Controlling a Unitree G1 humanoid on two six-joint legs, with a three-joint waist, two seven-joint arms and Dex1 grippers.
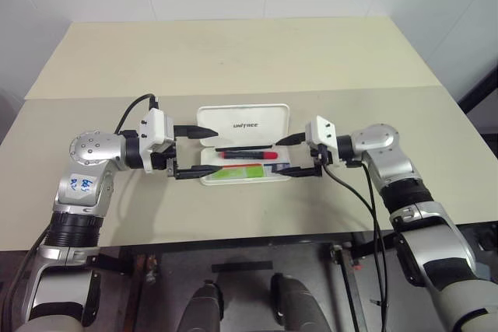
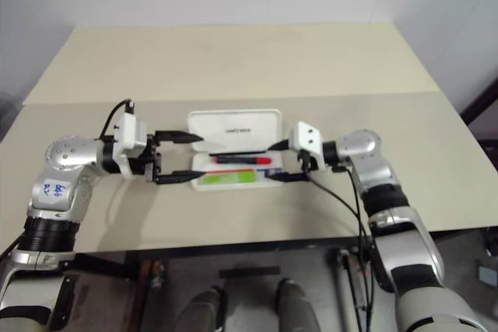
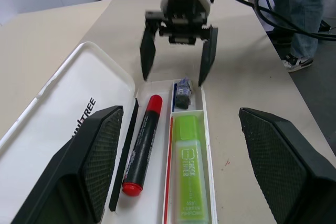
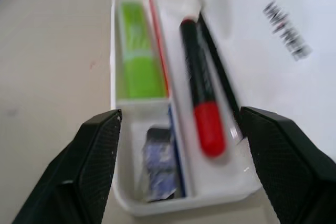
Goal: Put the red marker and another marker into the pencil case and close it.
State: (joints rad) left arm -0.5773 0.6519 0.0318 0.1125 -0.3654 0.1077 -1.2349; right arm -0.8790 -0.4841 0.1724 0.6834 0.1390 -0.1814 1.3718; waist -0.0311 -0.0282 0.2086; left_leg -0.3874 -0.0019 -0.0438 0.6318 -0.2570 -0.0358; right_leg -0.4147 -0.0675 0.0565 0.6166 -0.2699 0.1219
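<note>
**Open case, two markers inside, both claws empty**

Count from my station: two grippers, one pencil case, one red marker, one green highlighter, one small dark clip-like piece, one table.

Left gripper [image 1: 190,151]: I read its two black fingers as spread wide apart, one over the lid's edge and one beside the tray's end at centre-left of the head view. Nothing is between them; I see no contact with the case.

Right gripper [image 1: 298,155]: fingers likewise set well apart, at the tray's opposite end, centre-right of the head view. It carries nothing. In the left wrist view it hangs just above the tray's far end [image 3: 178,45], jaws splayed, clear of the contents.

Pencil case [image 1: 243,122]: white, hinged, lying open between the two grippers at the middle of the frame, lid flat toward the top of the picture, logo text showing.

Contents of the tray:
- Red marker [image 3: 143,148], in the compartment next to the lid, lying lengthwise, black barrel with red ends.
- Green highlighter [image 3: 190,166], in the long compartment on the outer side, lying parallel to the red marker, a divider between them.
- Dark clip-like piece [image 3: 182,94], in the small end compartment nearest the right gripper.

Table [image 1: 233,52]: beige, bearing the case.
</note>
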